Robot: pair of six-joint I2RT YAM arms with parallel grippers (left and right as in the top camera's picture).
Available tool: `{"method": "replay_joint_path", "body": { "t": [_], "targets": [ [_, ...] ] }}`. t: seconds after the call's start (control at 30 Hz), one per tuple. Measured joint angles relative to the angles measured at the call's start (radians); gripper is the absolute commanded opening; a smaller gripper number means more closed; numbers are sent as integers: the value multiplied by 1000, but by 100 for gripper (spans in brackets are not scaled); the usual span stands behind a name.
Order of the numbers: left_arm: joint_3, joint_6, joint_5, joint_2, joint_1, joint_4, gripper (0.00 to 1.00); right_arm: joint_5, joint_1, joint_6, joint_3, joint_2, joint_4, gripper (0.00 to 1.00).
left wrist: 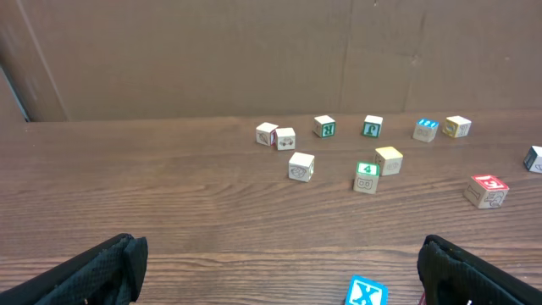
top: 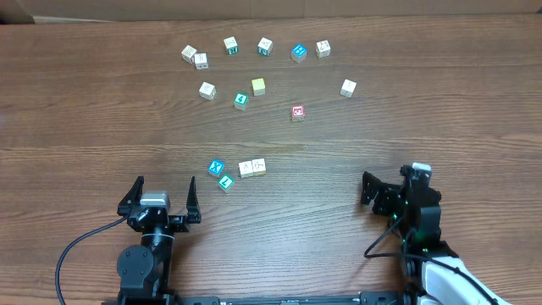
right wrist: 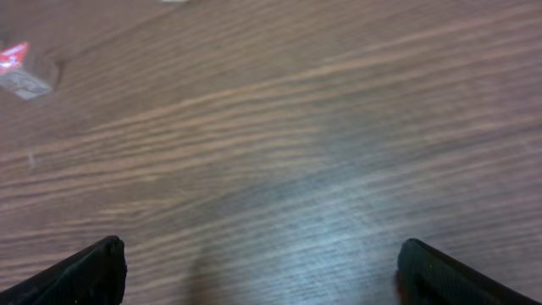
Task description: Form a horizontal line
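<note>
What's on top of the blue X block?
Nothing: the blue X block shows its whole top. A teal block sits beside it, not on it. The X block's underside is hidden against the table.

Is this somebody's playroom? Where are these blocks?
Probably a robot test bench, not a playroom: a left gripper and a right gripper sit at a wooden table, letter cubes lie scattered on it, and plain cardboard stands behind.
</note>
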Motion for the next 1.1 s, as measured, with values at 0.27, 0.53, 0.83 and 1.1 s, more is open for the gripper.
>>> {"method": "replay_joint_path", "body": {
  "t": [0.27, 0.53, 0.83, 1.1],
  "targets": [
    [0, 0, 0, 0, 0, 0, 99, -1, -10, 32, -46, -69, 8, 100],
    [0, 0, 0, 0, 0, 0, 99, 0, -10, 36, -46, -139, -43, 100],
    [0, 0, 0, 0, 0, 0, 99, 1, -10, 17, -46, -253, -135, 100],
    [0, 0, 0, 0, 0, 0, 100, 1, -10, 13, -46, -303, -179, 100]
  ]
}}
